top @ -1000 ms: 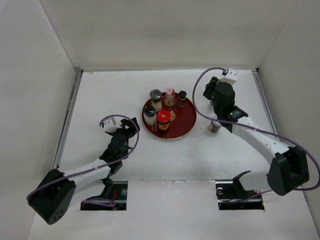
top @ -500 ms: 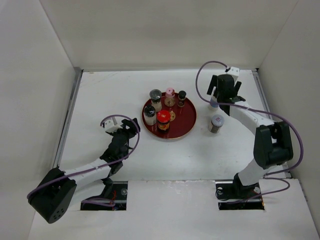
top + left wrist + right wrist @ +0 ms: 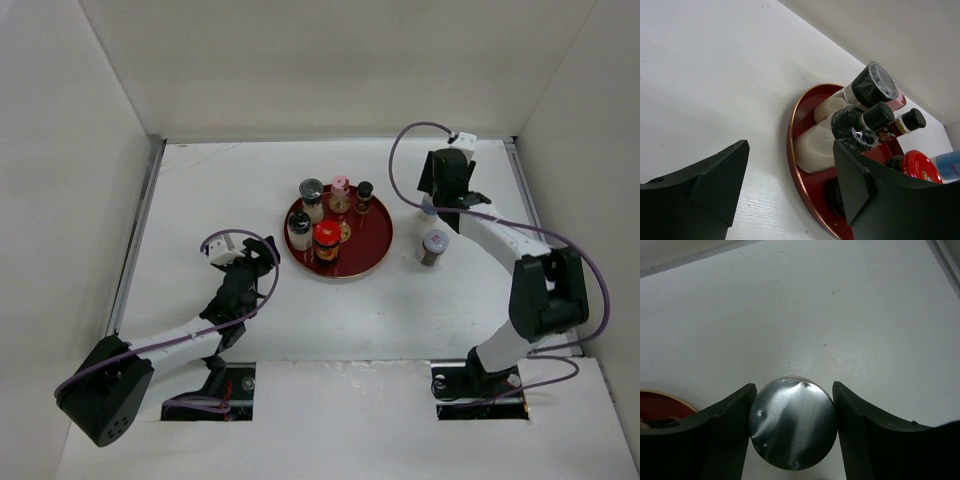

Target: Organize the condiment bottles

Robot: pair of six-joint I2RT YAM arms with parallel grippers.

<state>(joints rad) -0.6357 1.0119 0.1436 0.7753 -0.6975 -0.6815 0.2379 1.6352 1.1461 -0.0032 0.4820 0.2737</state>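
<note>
Right tool (image 3: 791, 390) hangs over the far right of the tabletop (image 3: 220, 190). Its jaws sit on either side of the silvery-capped bottle (image 3: 791, 422), close against the cap. They grip it. That bottle is held above the tabletop, to the right of the red tray (image 3: 372, 248). Left tool (image 3: 790, 147) sits near and left of the tray, jaws partly apart and holding nothing.

The task looks well past halfway. 5 bottles stand on the tray:
- the red-capped jar (image 3: 326, 234)
- the pink-capped shaker (image 3: 340, 184)
- the small black-capped bottle (image 3: 364, 188)
- the tall pale bottle (image 3: 311, 192)
- the dark-capped pale jar (image 3: 299, 228)

2 bottles are outside the tray: the one between the right jaws and the grey-capped bottle (image 3: 433, 244), which stands just nearer on the tabletop. Both probably belong on the tray, where bare room shows at its right side.
</note>
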